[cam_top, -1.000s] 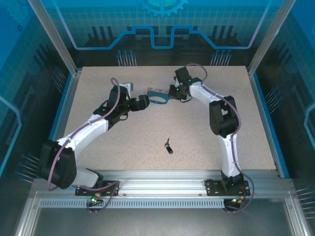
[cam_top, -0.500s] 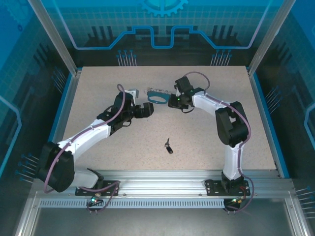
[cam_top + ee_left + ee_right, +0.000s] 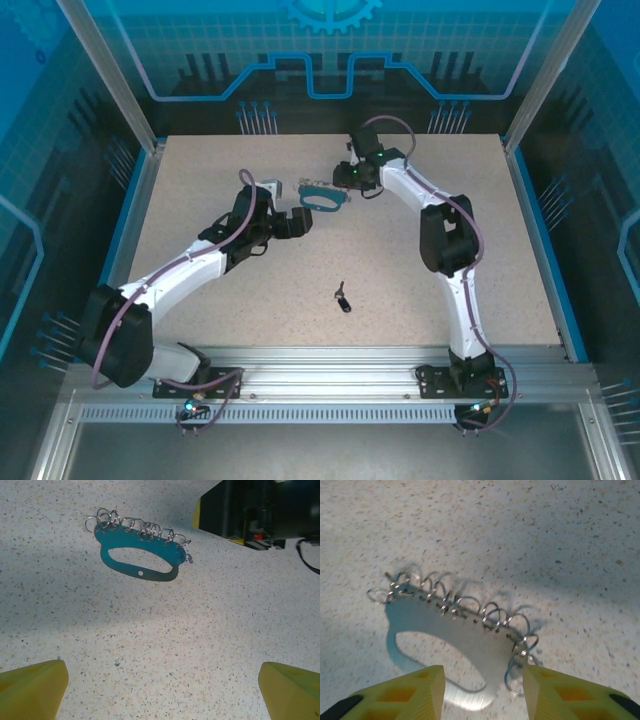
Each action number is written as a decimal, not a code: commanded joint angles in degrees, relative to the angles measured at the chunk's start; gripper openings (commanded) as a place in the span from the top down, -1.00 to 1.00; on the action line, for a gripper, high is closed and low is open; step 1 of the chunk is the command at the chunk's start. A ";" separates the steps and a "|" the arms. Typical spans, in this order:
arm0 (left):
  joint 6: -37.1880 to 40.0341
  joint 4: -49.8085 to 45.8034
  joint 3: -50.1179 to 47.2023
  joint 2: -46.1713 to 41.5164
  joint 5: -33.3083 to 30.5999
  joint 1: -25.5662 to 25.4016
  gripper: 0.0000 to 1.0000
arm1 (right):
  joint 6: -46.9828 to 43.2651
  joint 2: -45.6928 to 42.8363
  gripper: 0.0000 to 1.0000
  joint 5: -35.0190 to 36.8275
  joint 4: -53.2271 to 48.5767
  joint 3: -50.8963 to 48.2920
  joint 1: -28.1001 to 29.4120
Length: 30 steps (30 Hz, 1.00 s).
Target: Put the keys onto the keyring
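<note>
The flat blue-grey oval keyring (image 3: 322,197) (image 3: 140,560) (image 3: 450,640) lay far on the speckled tabletop (image 3: 500,270), room all around. Right jaws stood half open near its end, left jaws wide and empty. From above, the tiny black-headed key (image 3: 343,297) lay nearer.

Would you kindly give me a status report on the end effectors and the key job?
Left end effector open, short of the keyring. Right end effector open, hovering near its end. Key lies loose on the table, unthreaded.

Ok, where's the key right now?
Top view: the key lies alone near the middle of the table, roughly centred left to right, closer to the near edge than the keyring farther back.
</note>
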 commanded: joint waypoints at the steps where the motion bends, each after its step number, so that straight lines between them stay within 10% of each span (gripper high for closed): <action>1: -0.11 -0.49 2.40 1.21 -0.36 -0.17 -0.98 | 1.49 4.47 0.11 0.50 -7.04 4.74 -0.86; 30: -0.66 0.69 2.98 2.66 0.50 -0.17 -0.98 | 6.95 11.67 0.56 -2.61 -8.46 12.07 -1.68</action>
